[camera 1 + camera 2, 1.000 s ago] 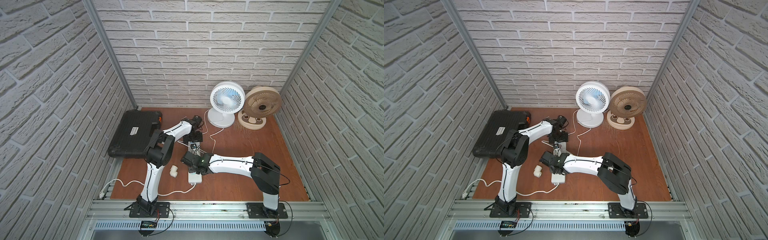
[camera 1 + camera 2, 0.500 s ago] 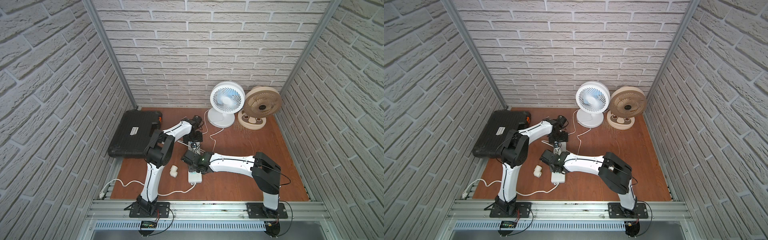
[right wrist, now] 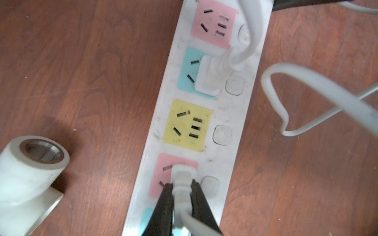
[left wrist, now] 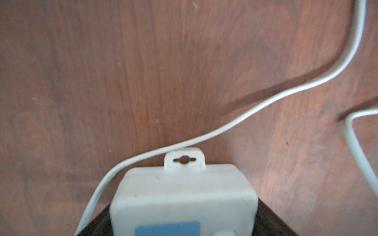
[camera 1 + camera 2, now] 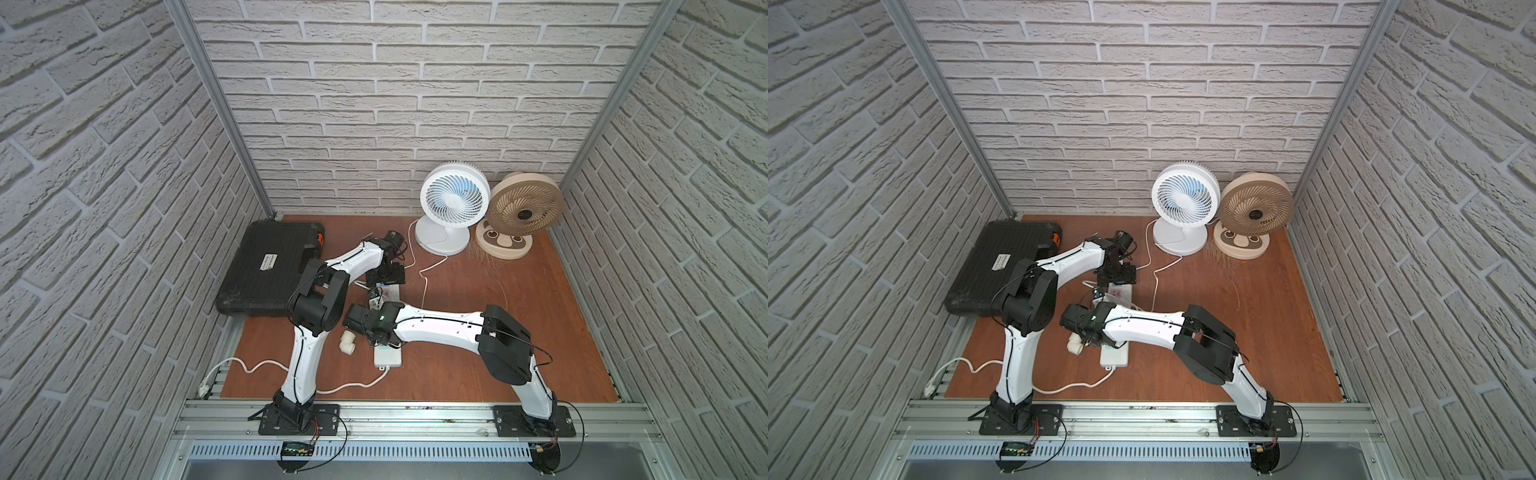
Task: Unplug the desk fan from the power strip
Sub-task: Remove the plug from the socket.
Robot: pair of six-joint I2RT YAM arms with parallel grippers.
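Note:
The power strip point(image 5: 389, 357) point(image 3: 223, 114) lies on the wooden floor, white with pastel socket patches. My right gripper point(image 3: 182, 186) point(image 5: 381, 337) is shut on a white plug point(image 3: 184, 173) that sits in a pink socket. A second white plug point(image 3: 207, 79) sits in a blue socket further along. My left gripper point(image 4: 184, 221) point(image 5: 388, 274) grips the strip's far end point(image 4: 184, 194), its dark jaws against both sides. The white desk fan point(image 5: 453, 205) stands at the back wall, and its thin cord point(image 5: 424, 278) trails toward the strip.
A beige fan point(image 5: 524, 210) stands right of the white one. A black case point(image 5: 266, 266) lies at the back left. A white pipe elbow point(image 5: 347, 341) point(image 3: 30, 163) sits just left of the strip. The strip's thick cord point(image 5: 257, 365) runs off the front left edge.

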